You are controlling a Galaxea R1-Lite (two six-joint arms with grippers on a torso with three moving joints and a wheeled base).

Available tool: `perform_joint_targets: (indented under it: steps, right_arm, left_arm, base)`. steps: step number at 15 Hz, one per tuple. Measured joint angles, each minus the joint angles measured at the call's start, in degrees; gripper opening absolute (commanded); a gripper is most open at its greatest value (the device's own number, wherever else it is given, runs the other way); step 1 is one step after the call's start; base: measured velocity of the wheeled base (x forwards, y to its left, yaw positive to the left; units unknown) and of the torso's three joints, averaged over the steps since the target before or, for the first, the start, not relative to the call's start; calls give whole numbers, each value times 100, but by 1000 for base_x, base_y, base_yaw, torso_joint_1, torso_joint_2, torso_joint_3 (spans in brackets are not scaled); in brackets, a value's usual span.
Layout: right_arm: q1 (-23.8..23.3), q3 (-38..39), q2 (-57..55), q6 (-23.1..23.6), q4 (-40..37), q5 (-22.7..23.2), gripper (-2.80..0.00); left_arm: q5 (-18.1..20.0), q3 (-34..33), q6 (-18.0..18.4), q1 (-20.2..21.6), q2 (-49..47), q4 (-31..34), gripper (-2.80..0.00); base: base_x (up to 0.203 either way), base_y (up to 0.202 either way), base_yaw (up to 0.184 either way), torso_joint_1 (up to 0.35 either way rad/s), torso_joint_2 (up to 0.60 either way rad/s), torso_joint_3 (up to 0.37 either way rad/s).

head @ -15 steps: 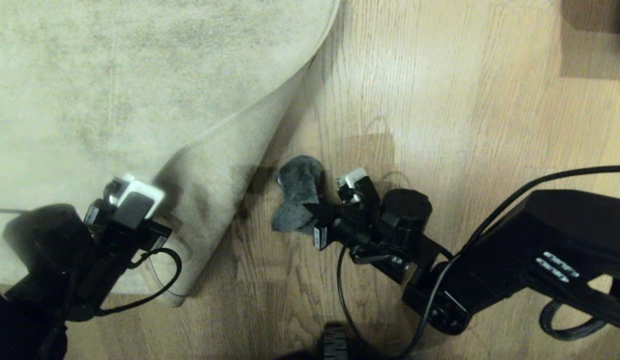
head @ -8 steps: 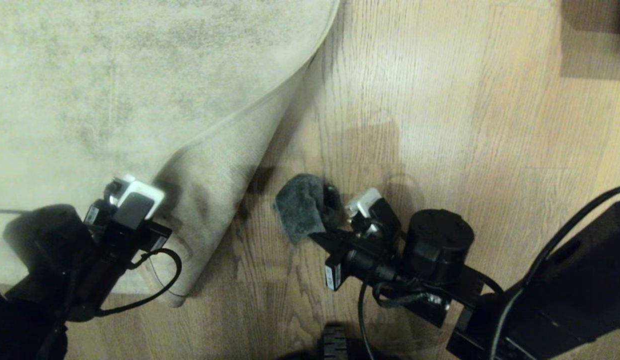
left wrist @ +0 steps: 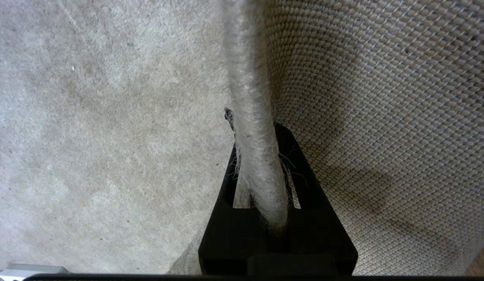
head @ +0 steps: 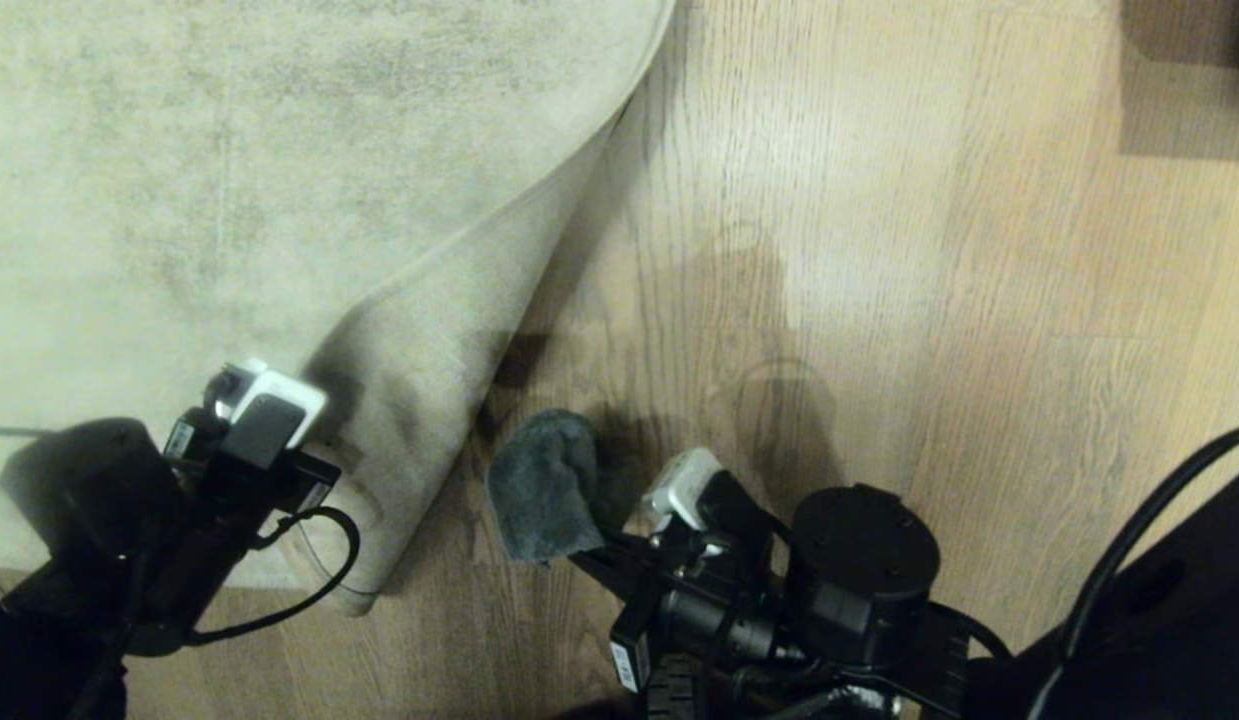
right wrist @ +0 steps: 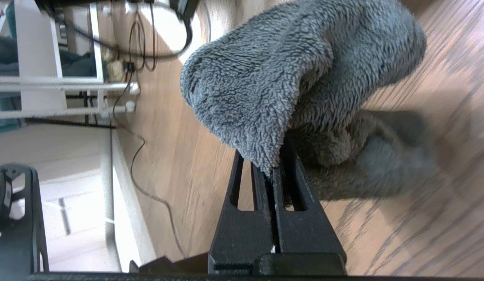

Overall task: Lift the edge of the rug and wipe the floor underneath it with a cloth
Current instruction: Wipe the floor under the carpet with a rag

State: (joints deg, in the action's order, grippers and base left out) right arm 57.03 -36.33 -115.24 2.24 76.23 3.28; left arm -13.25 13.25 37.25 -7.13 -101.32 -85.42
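The rug [head: 229, 180] fills the upper left of the head view, its near corner folded up and over so the woven backing [left wrist: 382, 117] shows. It looks heavy as a whole but floppy at the border: the lifted flap sags in a curve instead of standing stiff, so it probably needs a firm pinch right on the bound edge to keep from drooping. The floor [head: 929, 300] takes the right half of the frame, smooth planks with a sheen, likely slick enough for fabric to glide.

The rug edge [left wrist: 251, 117] runs up the middle of the left wrist view as a thick fuzzy cord. The left gripper [left wrist: 261, 195], at lower left of the head view, is clamped tight on that cord, jaws either side of it.

The cloth [head: 544, 485] hangs at lower centre of the head view, just beside the raised flap, above bare floor. It is soft, light and fluffy, bunching into folds. The right gripper [right wrist: 275, 175] is closed on one thin fold of it, the rest hanging loose; a deeper bite would probably press it flatter for wiping.
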Motion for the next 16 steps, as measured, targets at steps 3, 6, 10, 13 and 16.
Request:
perform_joint_targets:
  steps: [3, 6, 10, 13, 16]
  right_arm:
    - [44, 30, -351, -394, 165, 3, -280]
    - [153, 344, -798, -795, 747, 3, -280]
    - [199, 574, -1479, -1032, 1095, 11, -280]
    - [174, 465, -1871, -1050, 1100, -30, -280]
    - [-39, 4, -2056, -1042, 1098, -47, -280]
  left_arm:
    - [0, -2, -10, 5, -15, 0, -280]
    - [-2, 0, -7, 11, -63, -2, -280]
    - [-1, 5, -10, 11, -128, -2, -280]
    - [0, 11, -10, 16, -192, -5, -280]
    - [2, 17, -10, 17, -246, -5, -280]
  base:
    - [0, 0, 0, 0, 0, 0]
    - [0, 0, 0, 0, 0, 0]
    - [0, 0, 0, 0, 0, 0]
    - [0, 0, 0, 0, 0, 0]
    - [0, 0, 0, 0, 0, 0]
